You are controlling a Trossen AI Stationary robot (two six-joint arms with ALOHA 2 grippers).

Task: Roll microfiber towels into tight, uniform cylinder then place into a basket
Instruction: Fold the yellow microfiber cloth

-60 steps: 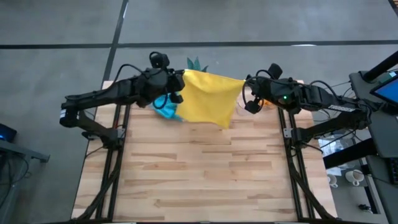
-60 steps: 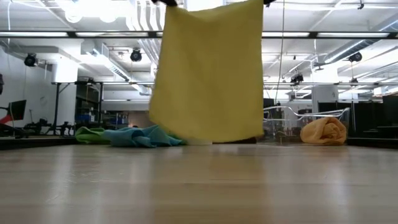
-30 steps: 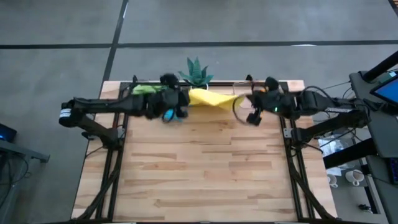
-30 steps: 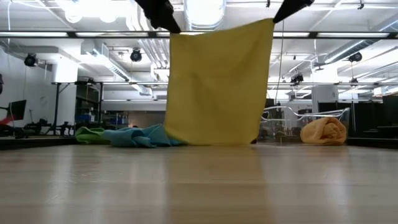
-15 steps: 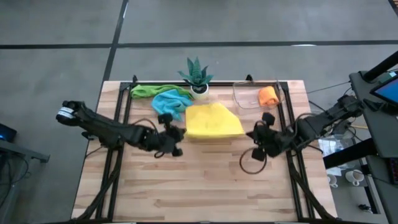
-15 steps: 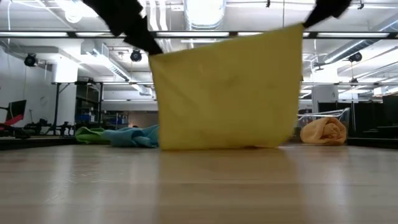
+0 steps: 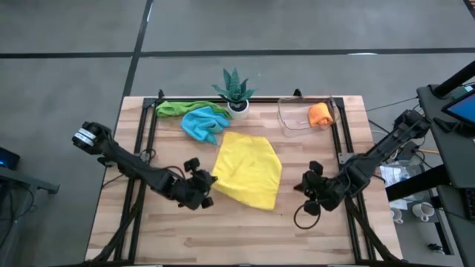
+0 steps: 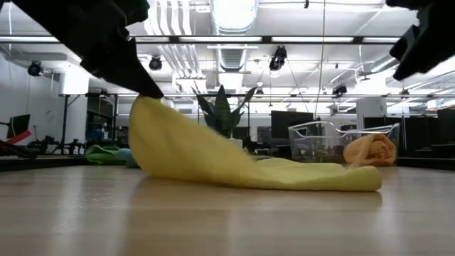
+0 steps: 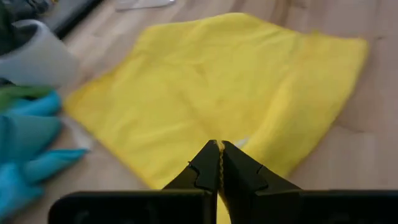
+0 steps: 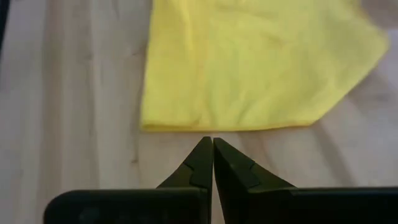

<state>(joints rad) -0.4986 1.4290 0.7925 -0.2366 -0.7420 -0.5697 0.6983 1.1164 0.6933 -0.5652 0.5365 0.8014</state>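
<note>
A yellow microfiber towel (image 7: 249,172) lies spread over the middle of the table. Its left near corner (image 8: 146,107) is raised, with my left gripper (image 7: 208,182) shut on it. My right gripper (image 10: 208,142) is shut on nothing, just off the towel's right near edge (image 10: 217,124) and well above the table in the low view (image 8: 419,46). A green towel (image 7: 174,108) and a light blue towel (image 7: 204,122) lie crumpled at the far left. The clear basket (image 7: 293,119) at the far right holds an orange roll (image 7: 320,113). My left gripper pinches the yellow towel between its two fingers at the left near corner (image 9: 249,134). The fingers slant downward, coming from the table's left. That corner is lifted. From it the cloth slopes down slack to the rest of the towel (image 8: 306,174), which lies on the table.
A spiky potted plant (image 7: 236,89) stands at the far edge between the crumpled towels and the basket. Bare wood (image 7: 245,237) stretches from the towel to the near edge. A cable loop (image 7: 303,215) hangs by my right gripper.
Both grippers have gone down and toward the near edge. The yellow towel, which hung upright between them, has been drawn forward and laid over the table's middle. Its right corner has left my right gripper and fallen flat. The left corner stays raised in my left gripper.
</note>
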